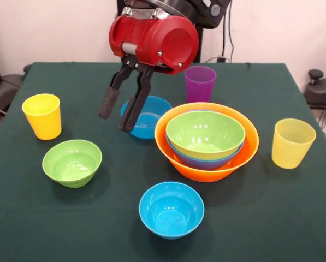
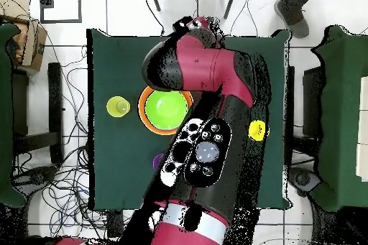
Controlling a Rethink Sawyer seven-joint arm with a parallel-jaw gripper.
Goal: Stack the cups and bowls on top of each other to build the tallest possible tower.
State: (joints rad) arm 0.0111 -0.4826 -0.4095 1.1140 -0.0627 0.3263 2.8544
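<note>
The claw (image 1: 118, 114) hangs released and empty high over the table's near edge, the far small blue bowl (image 1: 149, 117) just beside the tower (image 1: 206, 142) on the surface (image 1: 31, 218). The bowl looks light, stiff and glossy, likely slippery; pinching its thin rim seems the best hold

My worktop (image 1: 37, 229) wears a dark green cloth that reaches every edge. Behind it in the front view stands a pale wall (image 1: 272, 27), with black cables (image 1: 226, 38) hanging down it near the far edge. A black chair base (image 1: 320, 82) shows at the far right. From overhead, the floor (image 2: 122, 12) is white tile, with loose cables (image 2: 68, 177) tangled along the left side. Tables with dark green cloths (image 2: 11, 113) flank the worktop on both sides, and a person's shoe (image 2: 291, 14) steps in at the top right.
</note>
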